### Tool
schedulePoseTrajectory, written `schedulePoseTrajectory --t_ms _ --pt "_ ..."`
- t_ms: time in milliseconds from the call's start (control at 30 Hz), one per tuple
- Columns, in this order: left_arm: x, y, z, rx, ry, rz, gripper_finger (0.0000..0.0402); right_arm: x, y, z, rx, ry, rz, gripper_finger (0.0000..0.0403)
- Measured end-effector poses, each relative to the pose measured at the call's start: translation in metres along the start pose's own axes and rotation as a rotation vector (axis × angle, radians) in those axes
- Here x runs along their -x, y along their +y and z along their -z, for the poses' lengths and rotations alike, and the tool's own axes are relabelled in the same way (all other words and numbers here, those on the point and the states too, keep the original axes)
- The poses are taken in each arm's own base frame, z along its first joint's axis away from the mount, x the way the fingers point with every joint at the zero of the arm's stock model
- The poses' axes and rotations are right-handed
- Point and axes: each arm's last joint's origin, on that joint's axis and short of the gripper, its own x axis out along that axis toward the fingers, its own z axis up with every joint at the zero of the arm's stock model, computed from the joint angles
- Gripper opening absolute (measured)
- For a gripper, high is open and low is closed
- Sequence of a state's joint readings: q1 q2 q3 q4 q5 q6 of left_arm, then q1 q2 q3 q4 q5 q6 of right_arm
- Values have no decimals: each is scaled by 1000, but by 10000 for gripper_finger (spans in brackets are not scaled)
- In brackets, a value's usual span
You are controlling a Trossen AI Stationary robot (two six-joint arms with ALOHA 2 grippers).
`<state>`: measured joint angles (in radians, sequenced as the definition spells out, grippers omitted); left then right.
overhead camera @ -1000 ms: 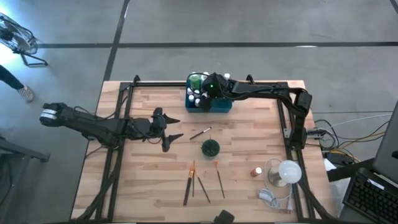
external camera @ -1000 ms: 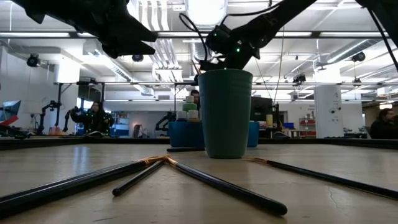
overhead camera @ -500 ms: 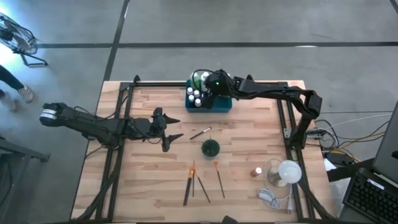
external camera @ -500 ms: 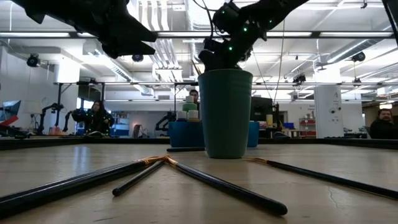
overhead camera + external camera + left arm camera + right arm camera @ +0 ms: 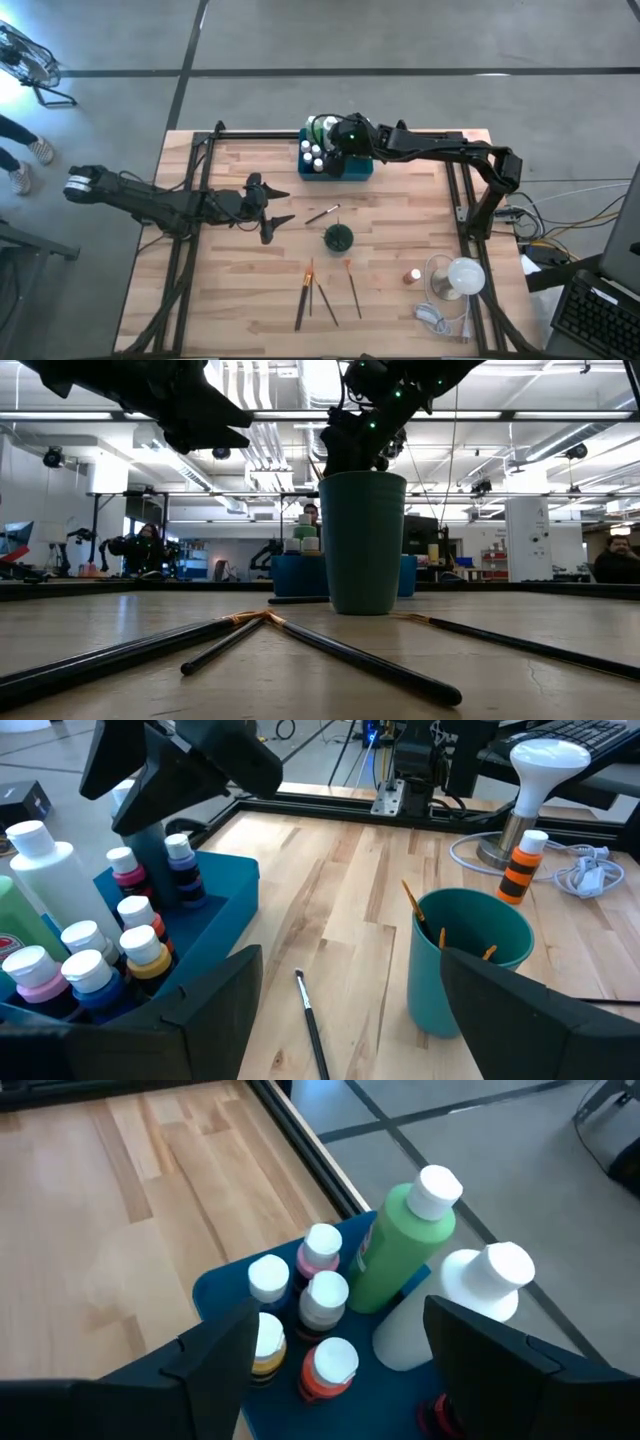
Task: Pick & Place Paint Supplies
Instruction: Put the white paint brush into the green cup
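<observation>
Above a wooden worktop (image 5: 240, 290), the right gripper (image 5: 338, 137) hangs over the teal tray (image 5: 356, 168) at the far edge, its jaws spread and holding nothing. Beneath it the tray is packed with small white-capped bottles (image 5: 310, 1315) beside a tall green bottle (image 5: 400, 1245) and a white bottle (image 5: 455, 1305). The left gripper (image 5: 275, 207) hovers over the left half of the worktop, well apart from the tray, its jaws also spread and empty. A dark green cup (image 5: 338, 238) stands mid-table with brush handles inside; one paintbrush (image 5: 322, 214) lies between cup and tray, and four more paintbrushes (image 5: 318, 292) lie fanned near the front edge. An orange-banded bottle (image 5: 520, 868) stands by a white lamp (image 5: 462, 277) at the right.
</observation>
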<state>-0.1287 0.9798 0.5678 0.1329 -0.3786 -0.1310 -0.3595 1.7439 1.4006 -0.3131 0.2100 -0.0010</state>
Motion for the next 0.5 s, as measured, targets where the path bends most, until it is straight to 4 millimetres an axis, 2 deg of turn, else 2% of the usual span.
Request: schedulePoseTrajectory --t_ms 267,500 --pt "0 0 0 0 0 0 307 1 0 1 16 13 0 247" --pt "0 0 0 -2 4 -1 307 11 -1 0 33 22 1 245"
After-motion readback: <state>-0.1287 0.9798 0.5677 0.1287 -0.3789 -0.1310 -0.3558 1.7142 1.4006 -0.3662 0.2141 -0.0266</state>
